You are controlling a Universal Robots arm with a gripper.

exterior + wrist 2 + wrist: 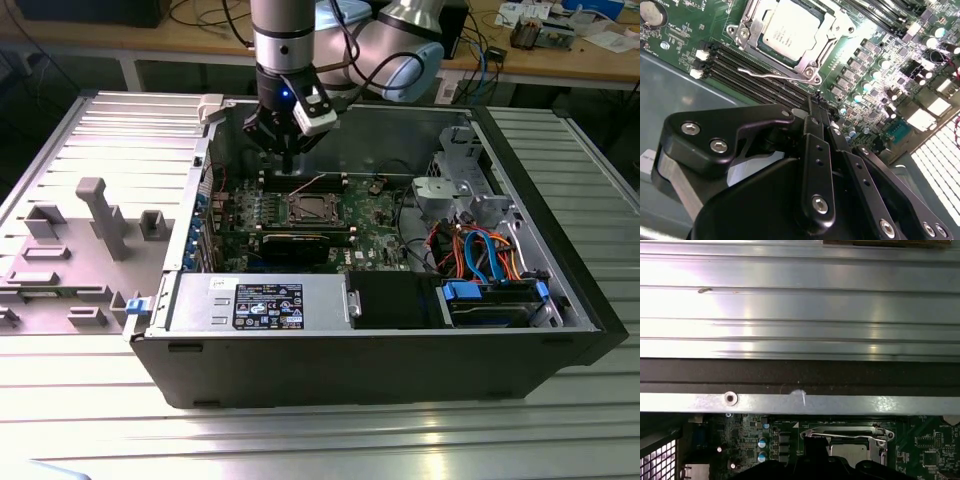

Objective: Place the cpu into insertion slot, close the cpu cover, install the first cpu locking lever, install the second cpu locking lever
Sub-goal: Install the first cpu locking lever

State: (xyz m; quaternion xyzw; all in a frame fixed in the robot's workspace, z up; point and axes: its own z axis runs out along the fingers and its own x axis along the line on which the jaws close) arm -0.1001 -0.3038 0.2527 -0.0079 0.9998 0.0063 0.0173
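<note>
Second wrist view: cpu [789, 31] seated under the lowered cpu cover [799, 64], just beyond the tool [815, 101].
Tool fingers are pressed together, nothing gripped; a printed label [269, 306] is seen inside the computer case [350, 372].

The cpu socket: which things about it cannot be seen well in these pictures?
Exterior view: the insertion slot is too small to tell whether it is latched.
First wrist view: the gripper hides part of the cpu; the picture edge cuts off the rest.
Second wrist view: the picture edge cuts off one side of the cpu cover.
</note>
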